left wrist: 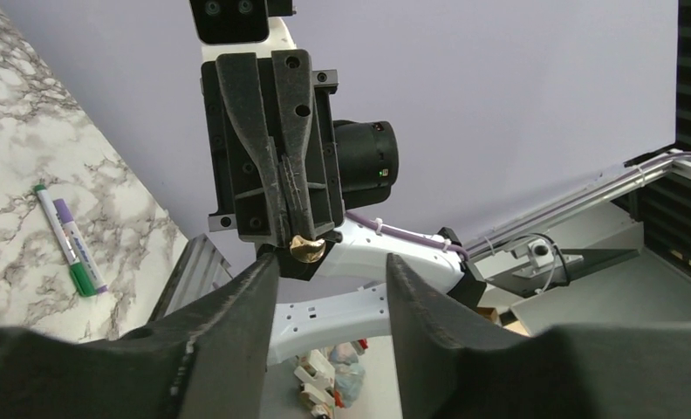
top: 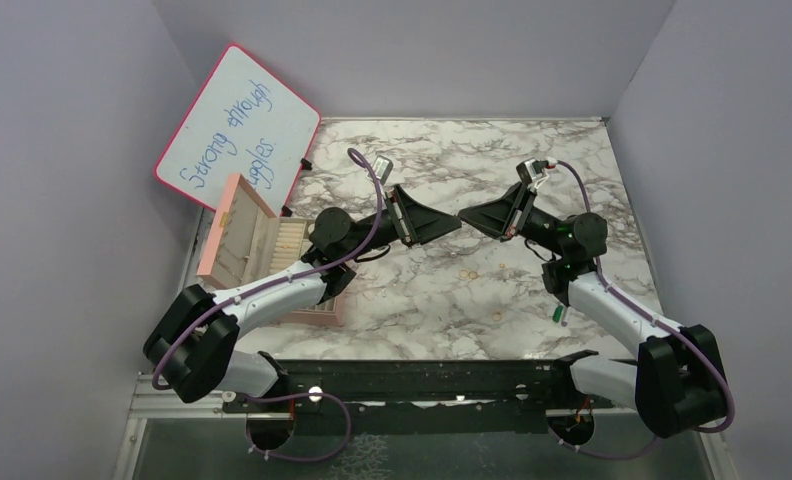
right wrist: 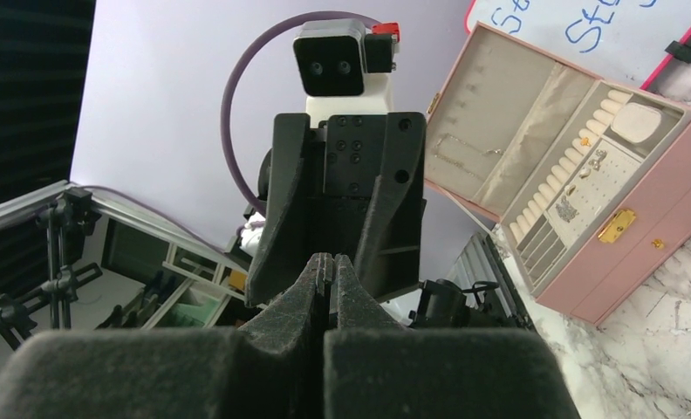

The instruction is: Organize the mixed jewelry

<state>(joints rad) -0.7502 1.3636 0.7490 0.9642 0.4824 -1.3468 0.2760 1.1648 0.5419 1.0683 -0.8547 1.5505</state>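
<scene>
Right claw [left wrist: 294, 234]: clenched on a small gold piece [left wrist: 305, 250], pinched at the very tips. You hold it raised off the bench [top: 452, 300], facing the other arm, so the piece sticks out where it can be taken.
Left claw [left wrist: 329, 272]: released, its fingers standing apart on either side of the piece. It looks set to receive a handover. You cannot tell from here whether either finger touches the gold.
Why mid-air: the claws meet tip to tip above the middle of the bench. Judging by this, you are passing the piece to the arm next to the box.
Box [right wrist: 639, 262]: pink, open, on the left side of the bench by the left arm, its lid [right wrist: 499, 96] leaning back.
Lid pocket: a thin chain [right wrist: 460, 153] hangs inside.
Rolls [right wrist: 569, 166]: a cream row for rings; a gold ring shows there.
Panel [right wrist: 586, 188]: a few small studs or charms sit on it, too small to name.
Cushion [right wrist: 643, 122]: white, in the far corner compartment, bare.
Pen [left wrist: 71, 249]: lying on the bench on the right arm's side, well apart from the claws.
Risk: the piece is tiny, so a loose handover could drop it.
</scene>
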